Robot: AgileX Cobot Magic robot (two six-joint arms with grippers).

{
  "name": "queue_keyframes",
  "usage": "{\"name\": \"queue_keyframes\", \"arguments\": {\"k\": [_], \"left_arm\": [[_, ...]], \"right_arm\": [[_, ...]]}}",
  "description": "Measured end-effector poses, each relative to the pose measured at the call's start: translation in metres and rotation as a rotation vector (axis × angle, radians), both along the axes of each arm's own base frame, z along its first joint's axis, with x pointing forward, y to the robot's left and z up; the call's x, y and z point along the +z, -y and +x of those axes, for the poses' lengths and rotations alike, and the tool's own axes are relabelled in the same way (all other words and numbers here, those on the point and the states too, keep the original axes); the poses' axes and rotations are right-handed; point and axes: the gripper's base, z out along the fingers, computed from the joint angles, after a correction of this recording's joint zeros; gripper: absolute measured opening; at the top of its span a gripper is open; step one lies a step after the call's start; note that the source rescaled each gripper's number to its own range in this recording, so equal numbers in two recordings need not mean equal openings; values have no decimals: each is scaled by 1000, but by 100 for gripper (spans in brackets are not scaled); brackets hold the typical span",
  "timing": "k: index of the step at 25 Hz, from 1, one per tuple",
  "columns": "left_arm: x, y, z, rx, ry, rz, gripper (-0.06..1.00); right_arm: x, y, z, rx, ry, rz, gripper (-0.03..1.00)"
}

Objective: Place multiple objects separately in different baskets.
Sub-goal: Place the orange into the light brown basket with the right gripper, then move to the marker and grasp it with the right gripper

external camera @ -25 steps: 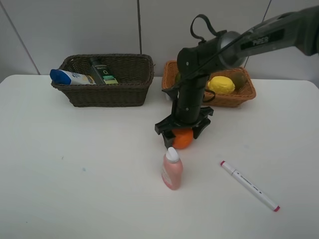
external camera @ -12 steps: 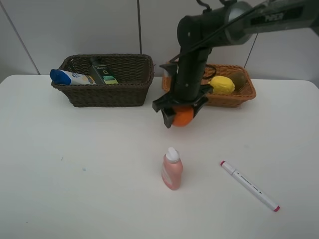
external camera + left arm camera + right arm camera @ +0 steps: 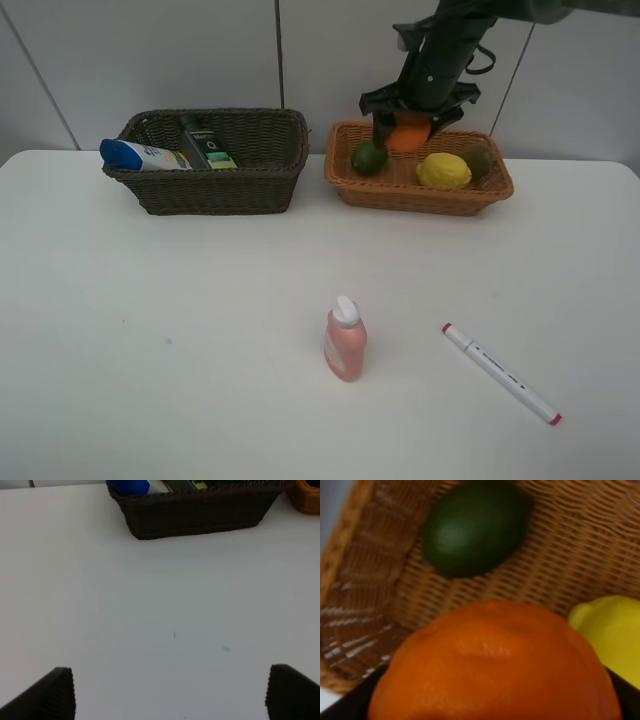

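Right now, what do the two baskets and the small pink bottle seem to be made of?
Dark brown basket: woven wicker, matte; the interlaced strands show on its wall. Orange-tan basket: same weave, lighter, clear in the right wrist view. Small pink bottle: probably plastic, smooth, slightly glossy, with a white cap.

My right wrist view is blurred throughout: the orange [image 3: 495, 665] fills its lower half and runs out of frame, leaving only dark slivers of the fingers [image 3: 335, 711] of the right gripper [image 3: 408, 126], and the lemon [image 3: 612, 630] is cut by an edge. My left wrist view cuts off the dark basket [image 3: 200, 517] and the blue-capped bottle [image 3: 129, 486], and of the left gripper [image 3: 171, 692] it shows only the two tips. From the high camera, the kiwi [image 3: 480, 158] is partly covered by the lemon, and the marker [image 3: 500, 373] carries print too small to read.
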Motion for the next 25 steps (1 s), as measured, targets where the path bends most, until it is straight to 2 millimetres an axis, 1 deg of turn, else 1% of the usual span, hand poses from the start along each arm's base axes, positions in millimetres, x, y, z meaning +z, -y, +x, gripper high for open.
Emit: {"name": "queue_keyframes", "arguments": {"k": [1, 3, 5, 8, 12, 15, 16, 18, 21, 22, 23, 24, 25], "left_arm": [[0, 0, 0, 0, 0, 0, 100], [0, 0, 0, 0, 0, 0, 100], [0, 0, 0, 0, 0, 0, 100], [0, 0, 0, 0, 0, 0, 100], [0, 0, 0, 0, 0, 0, 100], [0, 0, 0, 0, 0, 0, 100], [0, 0, 0, 0, 0, 0, 100], [0, 0, 0, 0, 0, 0, 100], [0, 0, 0, 0, 0, 0, 100], [0, 0, 0, 0, 0, 0, 100], [0, 0, 0, 0, 0, 0, 100], [0, 0, 0, 0, 0, 0, 100], [0, 0, 0, 0, 0, 0, 100]], "right_arm": [[-4, 3, 3, -6, 9, 3, 82], [-7, 3, 7, -7, 27, 9, 92], [-7, 2, 8, -3, 42, 11, 97], [-6, 2, 5, -3, 23, 3, 98], [-7, 6, -4, -10, -74, -34, 98], [2, 8, -13, -21, -140, -37, 98], [8, 7, -16, -24, -149, -20, 98], [25, 6, -21, -26, -132, 19, 98], [47, 8, -37, -24, -117, 51, 98], [52, 11, -46, -24, -125, 51, 98], [52, 14, -56, -24, -145, 49, 98], [57, 18, -67, -25, -154, 46, 98], [57, 23, -81, -26, -177, 38, 98]]}}
